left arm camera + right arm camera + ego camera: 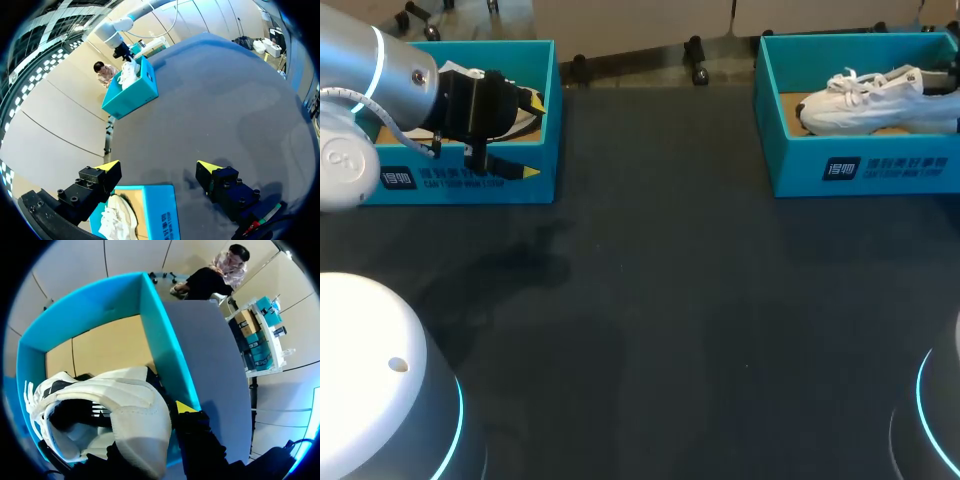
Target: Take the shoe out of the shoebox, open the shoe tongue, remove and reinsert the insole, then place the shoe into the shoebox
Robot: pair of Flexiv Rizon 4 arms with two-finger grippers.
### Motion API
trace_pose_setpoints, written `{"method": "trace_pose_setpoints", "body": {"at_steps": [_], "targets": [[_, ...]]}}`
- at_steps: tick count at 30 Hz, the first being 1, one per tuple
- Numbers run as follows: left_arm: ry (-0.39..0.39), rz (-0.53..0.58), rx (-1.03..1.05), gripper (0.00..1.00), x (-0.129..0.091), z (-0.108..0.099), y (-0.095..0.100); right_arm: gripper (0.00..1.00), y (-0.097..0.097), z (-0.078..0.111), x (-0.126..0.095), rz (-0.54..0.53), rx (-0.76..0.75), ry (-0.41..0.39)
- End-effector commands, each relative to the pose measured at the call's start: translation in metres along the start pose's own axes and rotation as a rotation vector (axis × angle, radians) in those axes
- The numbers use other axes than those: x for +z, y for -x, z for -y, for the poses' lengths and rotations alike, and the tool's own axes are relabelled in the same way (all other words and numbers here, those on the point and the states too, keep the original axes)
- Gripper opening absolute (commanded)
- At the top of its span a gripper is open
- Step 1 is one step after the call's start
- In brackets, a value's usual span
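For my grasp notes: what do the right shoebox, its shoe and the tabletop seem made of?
Right shoebox: likely cardboard, matte teal walls, plain brown floor inside.
Shoe: white, seemingly synthetic leather or mesh panels, with laces; exact fabric unclear.
Tabletop: dark and matte, possibly a cloth or rubbery mat; soft shadows, no glare.

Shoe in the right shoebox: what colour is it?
White shoe, clearest in the head view.

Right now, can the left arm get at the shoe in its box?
Probably yes. The left gripper hangs open over the lidless shoebox, the shoe just under it. But its fingers straddle the box's near wall, so it likely needs to shift inward first.
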State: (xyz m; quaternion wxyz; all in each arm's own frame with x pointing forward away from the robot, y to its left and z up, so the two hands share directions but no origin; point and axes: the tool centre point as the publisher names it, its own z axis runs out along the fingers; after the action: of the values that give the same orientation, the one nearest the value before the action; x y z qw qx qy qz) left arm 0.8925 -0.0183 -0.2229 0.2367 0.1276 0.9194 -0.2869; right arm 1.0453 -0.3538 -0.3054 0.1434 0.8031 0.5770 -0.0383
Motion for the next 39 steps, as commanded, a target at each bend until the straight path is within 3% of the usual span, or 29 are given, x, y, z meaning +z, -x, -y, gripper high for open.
{"method": "trace_pose_setpoints", "body": {"at_steps": [1,18,39], "targets": [[0.006,-0.002,0.0,1.0,0.001,0.001,0.001,0.0,0.001,0.004,0.001,0.001,-0.005,-0.002],[0.006,-0.002,0.0,1.0,0.001,0.001,0.001,0.0,-0.001,0.028,0.015,0.01,-0.051,-0.033],[0.006,-0.002,0.0,1.0,0.001,0.001,0.001,0.0,-0.003,0.038,0.048,0.031,-0.023,-0.048]]}}
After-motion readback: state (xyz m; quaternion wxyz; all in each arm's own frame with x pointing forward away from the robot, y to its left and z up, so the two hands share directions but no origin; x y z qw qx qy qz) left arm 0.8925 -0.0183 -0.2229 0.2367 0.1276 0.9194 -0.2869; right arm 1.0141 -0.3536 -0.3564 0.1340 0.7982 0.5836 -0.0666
